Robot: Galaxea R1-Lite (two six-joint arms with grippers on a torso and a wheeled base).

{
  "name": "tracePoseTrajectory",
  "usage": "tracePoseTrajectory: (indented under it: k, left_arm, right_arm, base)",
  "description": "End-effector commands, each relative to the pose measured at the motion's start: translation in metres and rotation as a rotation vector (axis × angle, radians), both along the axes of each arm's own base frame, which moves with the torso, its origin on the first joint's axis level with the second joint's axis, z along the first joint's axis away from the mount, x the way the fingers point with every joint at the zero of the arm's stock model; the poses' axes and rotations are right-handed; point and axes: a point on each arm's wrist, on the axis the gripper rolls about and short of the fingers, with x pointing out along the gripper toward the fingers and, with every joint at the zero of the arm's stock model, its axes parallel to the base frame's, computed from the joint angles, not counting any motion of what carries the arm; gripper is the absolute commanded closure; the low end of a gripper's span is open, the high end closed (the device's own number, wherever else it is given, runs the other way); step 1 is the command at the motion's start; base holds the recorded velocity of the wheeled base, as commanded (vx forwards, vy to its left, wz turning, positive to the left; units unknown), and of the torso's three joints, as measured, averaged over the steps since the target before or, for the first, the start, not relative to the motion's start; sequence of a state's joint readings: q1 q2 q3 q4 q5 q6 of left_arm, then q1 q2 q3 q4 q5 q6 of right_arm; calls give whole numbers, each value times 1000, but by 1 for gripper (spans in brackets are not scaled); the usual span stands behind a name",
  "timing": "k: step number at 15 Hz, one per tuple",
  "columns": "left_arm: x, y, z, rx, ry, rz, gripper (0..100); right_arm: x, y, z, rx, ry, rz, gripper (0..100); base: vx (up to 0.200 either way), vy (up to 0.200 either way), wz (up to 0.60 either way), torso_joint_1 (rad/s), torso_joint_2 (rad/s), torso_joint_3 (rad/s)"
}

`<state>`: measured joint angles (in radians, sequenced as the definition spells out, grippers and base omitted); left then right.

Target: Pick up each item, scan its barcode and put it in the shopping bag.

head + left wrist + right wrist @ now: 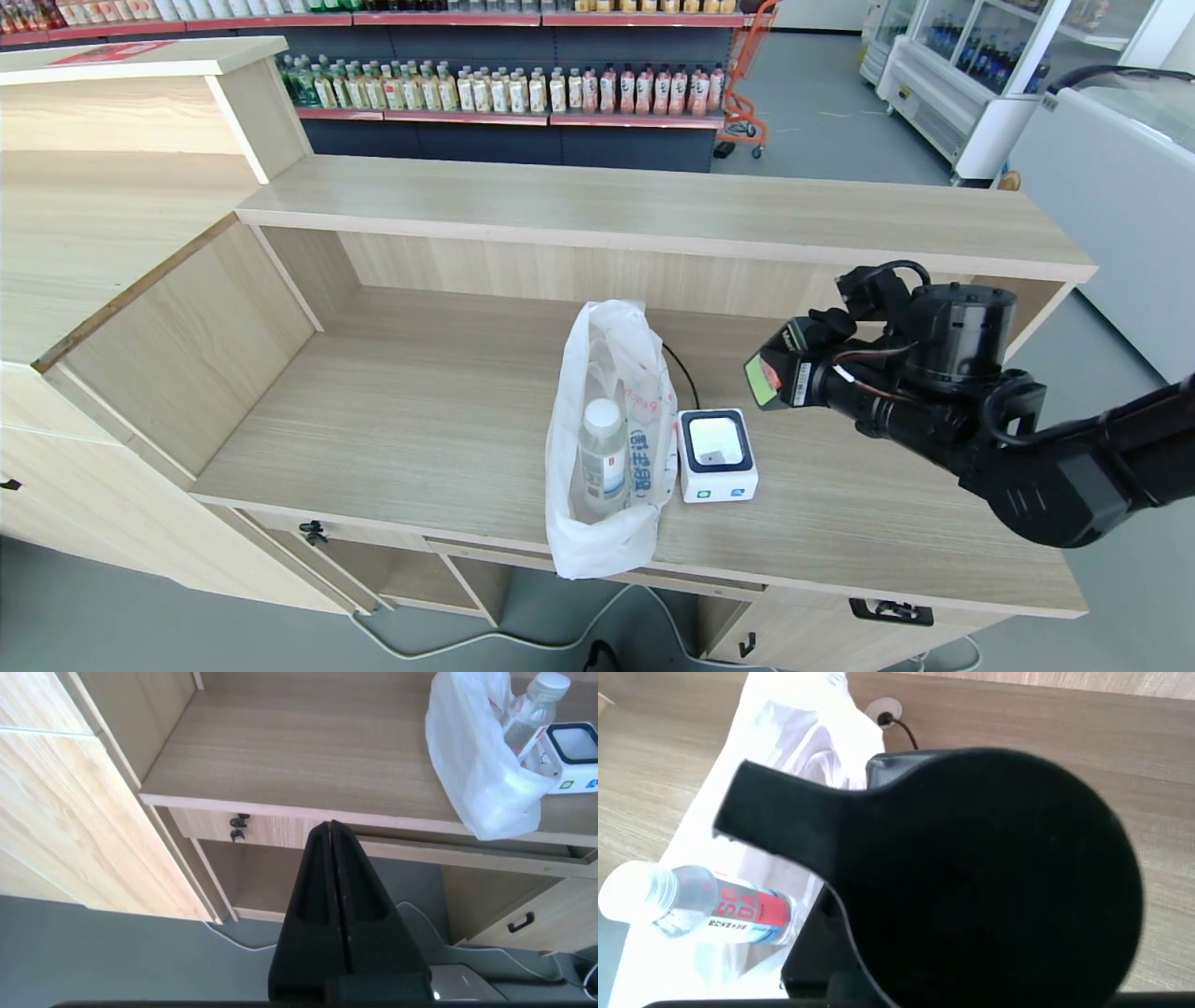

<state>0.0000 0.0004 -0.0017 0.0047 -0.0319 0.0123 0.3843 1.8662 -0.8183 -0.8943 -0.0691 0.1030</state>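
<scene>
Head view: one white shopping bag (644,392) upright on the counter (420,420), mouth open. One clear bottle (603,453) standing inside it, white cap up. One scanner (716,455) just beside the bag, window facing up. Right gripper (794,373) above the counter, past the scanner from the bag, with a small dark pack (764,381), green-faced, at its tip. Probably the item being scanned, though hard to say. That pincer is clamped on the pack.

Left wrist view: left gripper (332,835) pressed together on nothing, high in front of the counter (299,756), well apart from the bag (472,756). Same single bottle (533,709) and single scanner (572,751) beyond.

Right wrist view: a black shape (990,868) across much of the frame. Beneath it the bag (799,737) and the bottle (701,905), red label showing.

Handling, as a judgement: the pack likely light and stiff, best held by its long sides with the barcode left bare. The bottle smooth, round and heavier if full; best taken around the body, below the cap. The bag thin, limp and easy to collapse or snag. Lower items straight through the mouth.
</scene>
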Motion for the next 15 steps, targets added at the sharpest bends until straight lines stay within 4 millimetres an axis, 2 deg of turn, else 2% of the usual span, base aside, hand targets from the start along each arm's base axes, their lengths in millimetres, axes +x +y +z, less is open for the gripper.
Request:
tracePoseTrajectory:
  k: [1,4,6,7,11,15]
  left_arm:
    - [0,0,0,0,1,0,100]
    - [0,0,0,1,0,0,100]
    - [0,0,0,1,0,0,100]
    - [0,0,0,1,0,0,100]
    - [0,0,0,0,-2,1,100]
    - [0,0,0,0,1,0,100]
  right_arm:
    - [-13,-5,9,7,-19,-1,100]
    - [-14,-2,8,6,-16,7,100]
    - [-10,1,5,-1,-10,12,100]
    - [-6,4,4,-1,-12,14,100]
    - [16,12,4,-43,-45,20,100]
    - [38,27,-30,-86,-9,47,100]
  base:
    - [0,0,0,0,0,0]
    - [0,0,0,0,0,0]
    - [0,200,0,10,0,2]
    - [0,200,0,-17,-7,7]
    - [0,0,0,0,0,0]
    - [0,0,0,0,0,0]
